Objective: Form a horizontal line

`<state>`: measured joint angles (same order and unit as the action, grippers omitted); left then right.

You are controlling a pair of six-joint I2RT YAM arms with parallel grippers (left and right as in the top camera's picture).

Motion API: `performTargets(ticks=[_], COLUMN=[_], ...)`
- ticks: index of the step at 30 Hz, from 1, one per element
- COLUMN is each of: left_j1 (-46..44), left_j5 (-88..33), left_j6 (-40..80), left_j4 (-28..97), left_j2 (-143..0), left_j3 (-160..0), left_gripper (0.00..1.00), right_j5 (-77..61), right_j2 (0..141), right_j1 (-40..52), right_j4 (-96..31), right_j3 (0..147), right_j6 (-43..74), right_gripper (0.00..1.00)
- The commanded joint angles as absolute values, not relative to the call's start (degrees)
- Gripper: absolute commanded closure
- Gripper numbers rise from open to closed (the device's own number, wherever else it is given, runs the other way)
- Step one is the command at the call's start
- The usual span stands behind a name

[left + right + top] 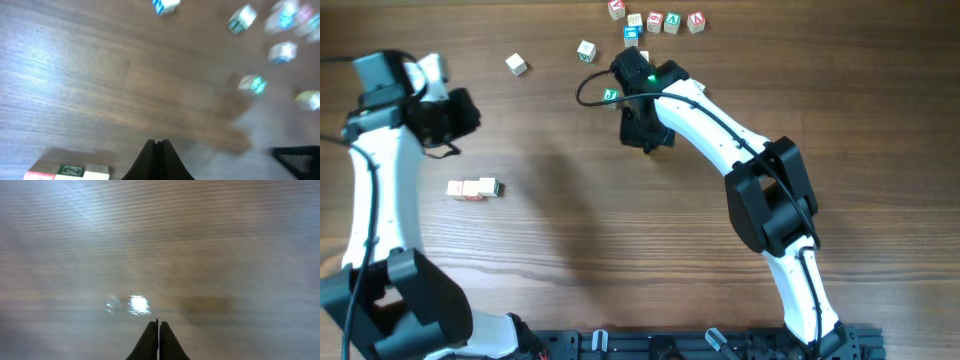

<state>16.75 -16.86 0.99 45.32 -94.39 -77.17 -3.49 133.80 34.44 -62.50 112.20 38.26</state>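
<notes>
**Item 1. Base rail** [700,345]: a dark rail is seen along the near edge of the table [570,250], a brown wood-grain surface. Both arms are mounted on it.

**Item 2. Arms:** the left arm [365,200], white with black joints, is raised along the left side. The right arm [720,140] is stretched from the near right toward the far middle.

**Item 3. Horizontal line** [473,189]: three small pale cubes are laid side by side and touching, running left to right on the left half of the table. In the left wrist view the row is cut off by the bottom edge; a red mark is shown on the left cube and a green one on the middle cube. The row is touched by neither pincer.

**Item 4. Left gripper** [157,145]: the fingers are pressed together with nothing between them. It is held above bare wood, just beyond the row and apart from it.

**Item 5. Right gripper** [158,324]: it is likewise closed and empty. Its own view is blurred, and only wood grain and a glare spot are made out. From overhead it is placed at the far middle, well apart from the row.

**Item 6. Loose cubes:** one pale cube [516,65] and one green-marked cube [586,50] are scattered farther back. A third cube [611,95] is partly hidden beside the right wrist.

**Item 7. Far cluster** [655,20]: several cubes with red, green and blue marks are grouped at the far edge.
</notes>
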Motion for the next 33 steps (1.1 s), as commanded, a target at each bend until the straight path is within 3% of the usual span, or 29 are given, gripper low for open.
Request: performTargets(ticks=[1, 13, 33], left_j1=[15.2, 15.1, 15.2], left_j5=[-5.2, -4.6, -4.4], left_j6=[-1.8, -8.1, -11.6], left_j4=[46.4, 47.4, 46.6], left_j2=[-95.0, -104.6, -105.1], left_j3=[-76.8, -76.8, -72.9], left_gripper=[0.96, 0.96, 0.96], right_j5=[0.4, 1.1, 1.5], right_j2=[132.5, 132.6, 132.6], right_j1=[35.1, 34.8, 34.9], right_j4=[-65.4, -66.6, -65.0], right_j3=[111.9, 106.0, 105.6], right_j6=[36.1, 39.2, 36.0], right_gripper=[0.95, 0.95, 0.95])
